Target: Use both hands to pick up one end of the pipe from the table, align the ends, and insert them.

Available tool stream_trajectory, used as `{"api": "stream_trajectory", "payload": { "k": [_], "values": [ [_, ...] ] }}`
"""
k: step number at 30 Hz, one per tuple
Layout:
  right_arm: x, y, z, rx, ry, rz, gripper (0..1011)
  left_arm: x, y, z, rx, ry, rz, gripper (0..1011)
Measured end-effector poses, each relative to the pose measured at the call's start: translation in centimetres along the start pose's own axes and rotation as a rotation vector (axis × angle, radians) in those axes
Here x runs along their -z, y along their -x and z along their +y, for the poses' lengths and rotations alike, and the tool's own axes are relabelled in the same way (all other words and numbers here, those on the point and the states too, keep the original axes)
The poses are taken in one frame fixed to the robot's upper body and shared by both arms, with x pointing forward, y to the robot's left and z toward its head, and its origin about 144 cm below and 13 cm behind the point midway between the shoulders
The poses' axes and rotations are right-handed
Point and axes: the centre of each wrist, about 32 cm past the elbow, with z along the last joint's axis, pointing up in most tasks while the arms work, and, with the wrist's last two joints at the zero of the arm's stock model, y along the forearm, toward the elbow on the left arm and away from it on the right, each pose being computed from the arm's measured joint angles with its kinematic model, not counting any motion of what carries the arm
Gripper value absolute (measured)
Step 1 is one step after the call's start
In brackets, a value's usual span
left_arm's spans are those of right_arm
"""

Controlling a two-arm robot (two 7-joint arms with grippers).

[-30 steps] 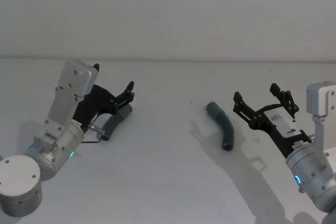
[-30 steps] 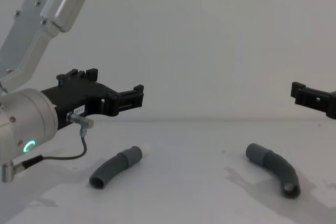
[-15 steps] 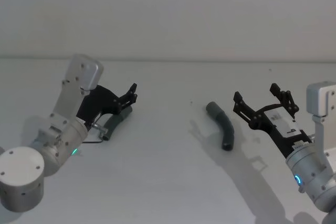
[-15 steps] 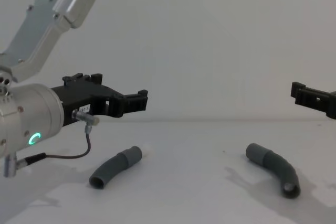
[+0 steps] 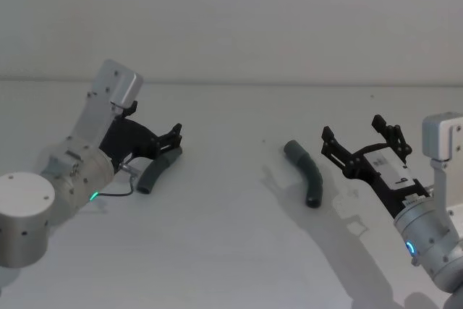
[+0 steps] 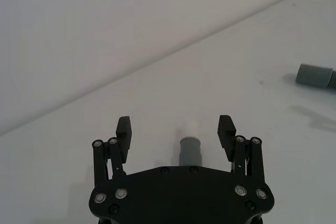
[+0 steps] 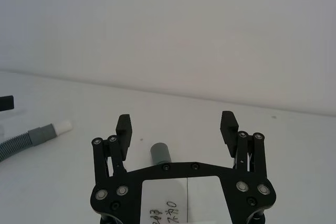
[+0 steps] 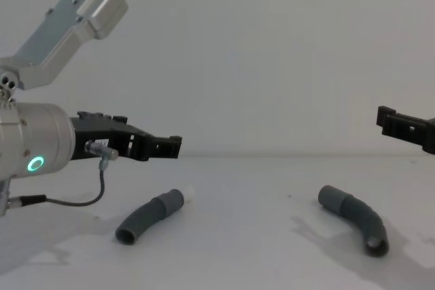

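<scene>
Now that the left gripper (image 6: 175, 125), jaws apart, has dipped above the white-tipped pipe piece (image 6: 190, 150) at nine o'clock on the desk (image 5: 231, 251), grasping seems next; the right gripper (image 7: 176, 120) waits, likewise spread.

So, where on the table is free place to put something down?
The widest bare patch of the table lies between the left pipe piece and the right pipe piece, and runs forward to the near edge. It is crowded at the left piece, where the open left tool hangs above it, and beside the right piece, near the open right tool.
</scene>
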Motion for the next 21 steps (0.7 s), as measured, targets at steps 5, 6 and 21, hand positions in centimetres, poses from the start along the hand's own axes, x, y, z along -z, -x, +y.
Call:
{"api": "stream_trajectory", "payload": {
  "k": [5, 6, 21],
  "values": [
    [0.0, 0.0, 0.0, 0.0, 0.0, 0.0, 1001, 0.0, -0.8, -0.5, 0.012, -0.039, 0.008, 1001],
    [0.0, 0.0, 0.0, 0.0, 0.0, 0.0, 1001, 0.0, -1.0, -0.7, 0.018, -0.051, 0.01, 1001],
    [0.0, 0.0, 0.0, 0.0, 0.0, 0.0, 1002, 1.1, -3.0, -1.8, 0.088, -0.158, 0.02, 1001]
  ]
}}
